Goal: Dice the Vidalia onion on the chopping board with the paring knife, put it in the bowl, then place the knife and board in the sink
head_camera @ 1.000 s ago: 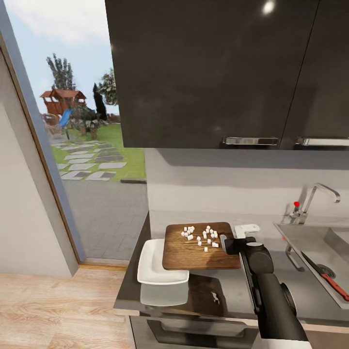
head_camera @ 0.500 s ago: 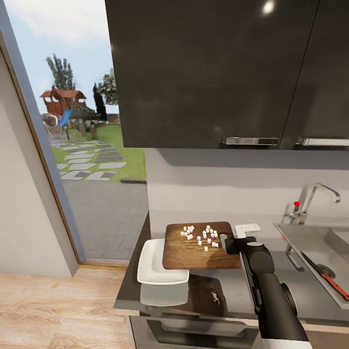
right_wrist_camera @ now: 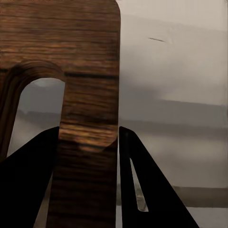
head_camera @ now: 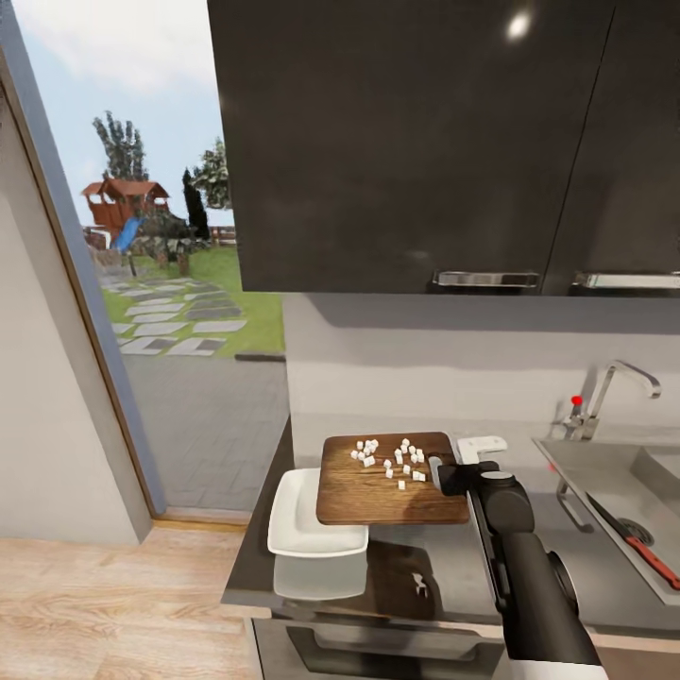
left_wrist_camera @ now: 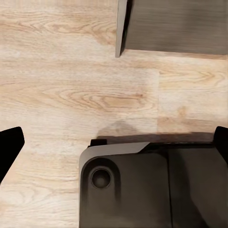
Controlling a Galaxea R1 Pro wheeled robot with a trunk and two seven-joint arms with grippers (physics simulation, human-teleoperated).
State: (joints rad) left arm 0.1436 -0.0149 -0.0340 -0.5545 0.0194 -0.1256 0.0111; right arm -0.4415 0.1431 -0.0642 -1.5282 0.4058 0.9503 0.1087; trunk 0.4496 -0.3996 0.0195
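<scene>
The countertop (head_camera: pixel 444 557) is a smooth, slightly glossy grey slab at the end of a kitchen run, with dark glossy wall cabinets (head_camera: pixel 406 142) with bar handles above it and a pale grey wall behind. Past the counter's end, a tall glazed opening looks onto paving, grass and a play frame, and the floor (head_camera: pixel 113 604) below is light wood planking.

The chopping board (head_camera: pixel 389 480) is a dark brown, wood-grained rectangle with rounded corners. It is held level above the counter, with its shadow on the counter in front of it. The diced onion (head_camera: pixel 389 458), a scatter of tiny white cubes, lies on the board's far half. The bowl (head_camera: pixel 304 517), white, square and shallow with rounded corners, sits on the counter at the board's near outer corner, partly under it.

The right gripper (head_camera: pixel 451 477) is at the board's sink-side edge. In the right wrist view its two dark fingers (right_wrist_camera: pixel 142 190) stand on either side of the strip of wood (right_wrist_camera: pixel 88 123) beside the slot-shaped handle hole, closed on the board.

The sink (head_camera: pixel 619 482), a grey steel basin, lies beyond the board's gripped end, with a chrome tap (head_camera: pixel 614 387) bearing a red knob at its back. The paring knife (head_camera: pixel 635 540), with a red handle and dark blade, lies in the basin.

The left gripper (left_wrist_camera: pixel 114 142) hangs over the wood floor beside the robot's dark base (left_wrist_camera: pixel 147 185), its fingertips spread wide apart with nothing between them.
</scene>
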